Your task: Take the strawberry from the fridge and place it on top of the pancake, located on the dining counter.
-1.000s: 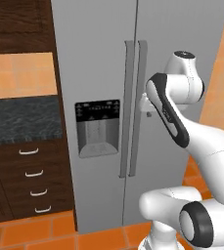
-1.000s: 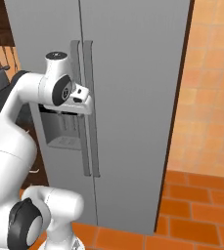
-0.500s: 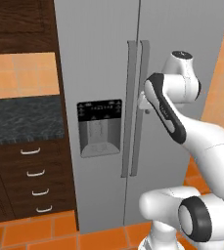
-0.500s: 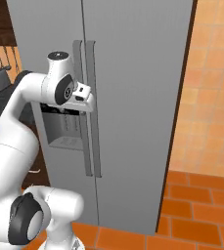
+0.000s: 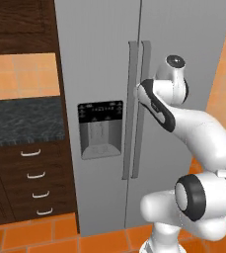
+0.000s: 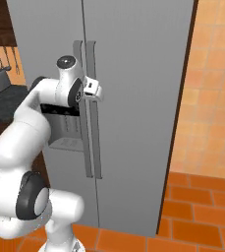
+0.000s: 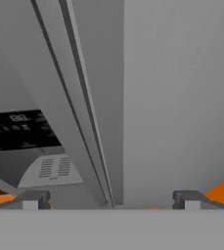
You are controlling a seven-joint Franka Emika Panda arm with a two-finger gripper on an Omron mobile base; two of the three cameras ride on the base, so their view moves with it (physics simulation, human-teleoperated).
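Reaching for the fridge [image 5: 99,74] handle

The pincer [image 7: 111,197] stood wide apart near the right door's handle [image 6: 93,98]; best to straddle that bar squarely before closing.

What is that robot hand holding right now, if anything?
Nothing. The gripper is open, its two fingertips spread wide apart with only the closed fridge door and its vertical handles ahead of them, not yet grasped.
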